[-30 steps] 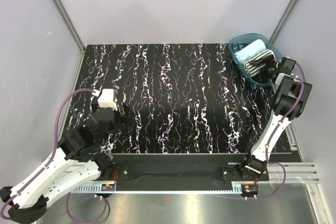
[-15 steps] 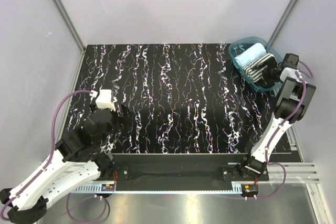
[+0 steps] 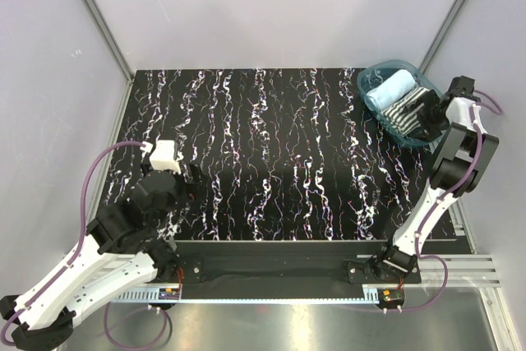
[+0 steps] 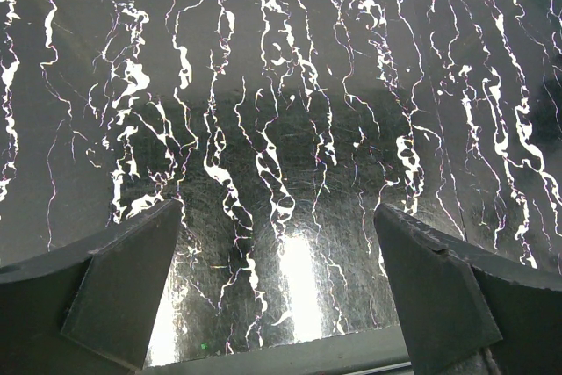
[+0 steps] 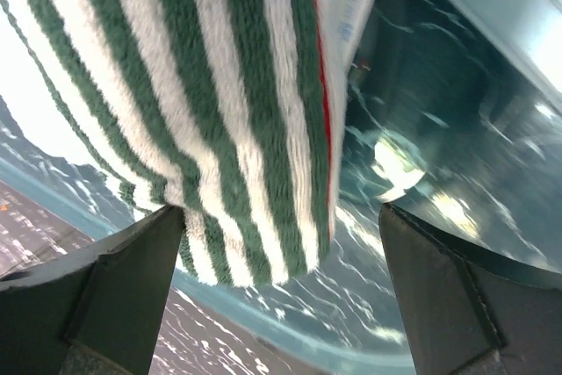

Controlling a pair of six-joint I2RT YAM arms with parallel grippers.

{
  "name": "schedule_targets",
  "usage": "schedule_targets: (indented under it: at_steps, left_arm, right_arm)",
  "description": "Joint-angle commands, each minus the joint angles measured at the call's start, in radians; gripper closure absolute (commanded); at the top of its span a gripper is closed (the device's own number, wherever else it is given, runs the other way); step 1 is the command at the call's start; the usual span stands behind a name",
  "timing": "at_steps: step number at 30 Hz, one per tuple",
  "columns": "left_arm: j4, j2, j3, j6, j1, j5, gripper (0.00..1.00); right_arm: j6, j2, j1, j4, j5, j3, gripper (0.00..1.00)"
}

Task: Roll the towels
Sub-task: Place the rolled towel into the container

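A rolled light blue towel [image 3: 389, 89] and a green-and-white striped towel [image 3: 408, 107] lie side by side in the teal tub [image 3: 371, 74] at the table's back right. My right gripper [image 3: 429, 115] is open just over the tub's right part, beside the striped towel. In the right wrist view the striped towel [image 5: 184, 94] fills the upper left, with a red edge line and a white label, and the open fingers stand apart with its lower end showing between them. My left gripper [image 3: 191, 177] is open and empty over the table at the near left.
The black marbled table [image 3: 271, 154] spans the middle. The tub's wall [image 5: 457, 103] fills the right of the right wrist view. Grey walls and metal frame posts enclose the table. The left wrist view shows only the table surface [image 4: 290, 129].
The right gripper has moved up and to the right along the tub's right side. The tub and towels have shifted slightly. The left arm has barely moved.
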Motion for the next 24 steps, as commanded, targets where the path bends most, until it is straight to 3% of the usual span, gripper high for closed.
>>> schedule_targets:
  at_steps: [1,15,24]
  left_arm:
    - [0.029,-0.014,-0.003,0.015,0.002,-0.015,0.01]
    - [0.026,-0.017,-0.001,0.011,0.002,-0.024,0.01]
    - [0.024,-0.008,-0.003,0.011,0.002,-0.028,0.01]
  right_arm:
    - [-0.035,-0.096,-0.022,-0.087,0.104,0.022,0.00]
    - [-0.033,-0.197,-0.019,-0.140,0.038,0.089,0.00]
    - [-0.079,-0.453,0.001,0.025,-0.182,-0.072,0.00]
